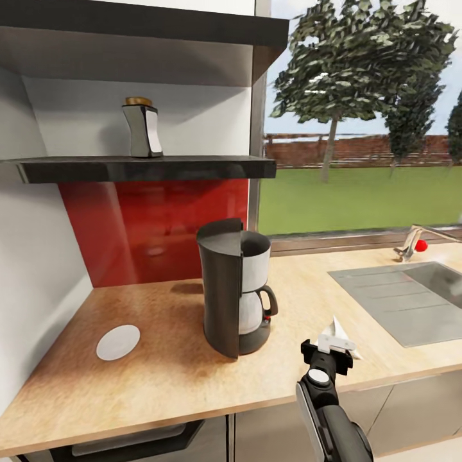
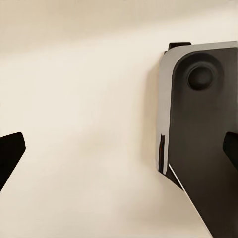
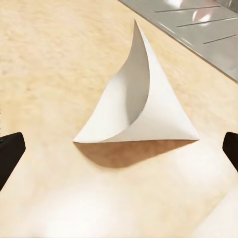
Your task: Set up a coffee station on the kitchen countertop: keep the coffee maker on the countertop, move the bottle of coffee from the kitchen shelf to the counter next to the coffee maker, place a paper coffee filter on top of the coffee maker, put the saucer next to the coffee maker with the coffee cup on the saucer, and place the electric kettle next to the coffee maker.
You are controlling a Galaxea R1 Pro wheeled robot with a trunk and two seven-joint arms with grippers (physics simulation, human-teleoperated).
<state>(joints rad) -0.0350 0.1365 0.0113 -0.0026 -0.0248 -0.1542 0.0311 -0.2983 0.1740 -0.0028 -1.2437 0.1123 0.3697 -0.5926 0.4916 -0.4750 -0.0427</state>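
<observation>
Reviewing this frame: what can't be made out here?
- Paper coffee filter, head view: mostly hidden behind the right gripper.
- Saucer, head view: no rim detail readable.
- Left gripper, left wrist view: fingertips cut off by the edges; dark panel unidentifiable.
- Sink: cut by the edge.

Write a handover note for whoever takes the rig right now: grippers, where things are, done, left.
Right gripper: open, hovering over the paper filter lying on the countertop between the coffee maker and the sink. Nothing held.
Left gripper: open, empty, off to the side.
Bottle of coffee: upright on the shelf.
Saucer: on the countertop, left of the coffee maker, with a gap.
Done: coffee maker stands on the countertop.
Left: filter onto the coffee maker, bottle down beside it, saucer closer, cup on it, kettle beside it.
</observation>
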